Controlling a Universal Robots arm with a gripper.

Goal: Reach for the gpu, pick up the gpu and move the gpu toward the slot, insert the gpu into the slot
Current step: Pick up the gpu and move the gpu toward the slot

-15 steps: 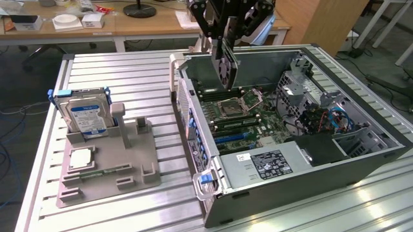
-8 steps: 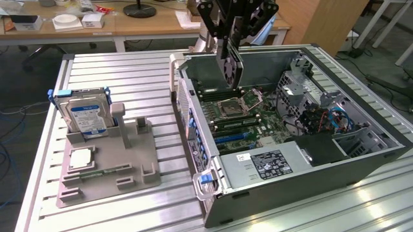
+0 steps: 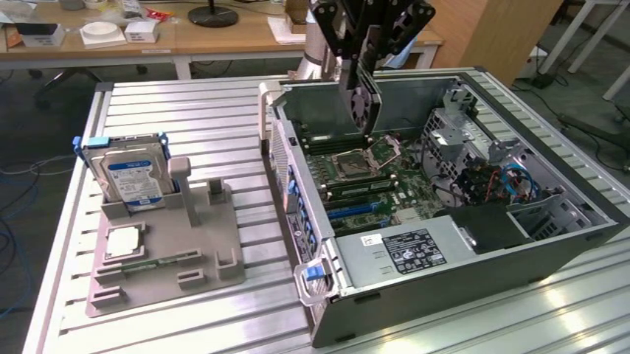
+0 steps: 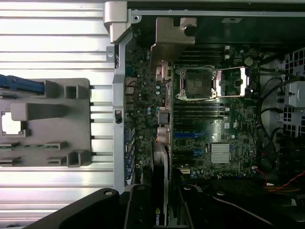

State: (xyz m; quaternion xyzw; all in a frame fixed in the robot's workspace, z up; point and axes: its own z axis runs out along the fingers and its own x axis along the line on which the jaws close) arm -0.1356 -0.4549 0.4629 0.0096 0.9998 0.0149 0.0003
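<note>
My gripper point(image 3: 361, 70) hangs over the far end of the open computer case point(image 3: 325, 243) and is shut on the gpu point(image 3: 367, 103), a dark flat card held on edge and pointing down toward the green motherboard point(image 3: 394, 184). The card's lower edge hovers above the board near the processor socket point(image 3: 355, 161). In the wrist view the gpu point(image 4: 162, 157) shows edge-on between the fingers point(image 4: 138, 210), its pale metal bracket point(image 4: 174, 36) at the far end. A long blue strip, seemingly the slot point(image 3: 347, 212) point(image 4: 189, 135), lies on the board closer to the power supply.
A grey fixture point(image 3: 167, 243) on the exterior view's left holds a hard drive point(image 3: 133, 177) and a small square chip point(image 3: 123, 242). Inside the case are a labelled power supply point(image 3: 414, 251), a drive cage point(image 3: 462, 140) and blue and red cables point(image 3: 507, 181).
</note>
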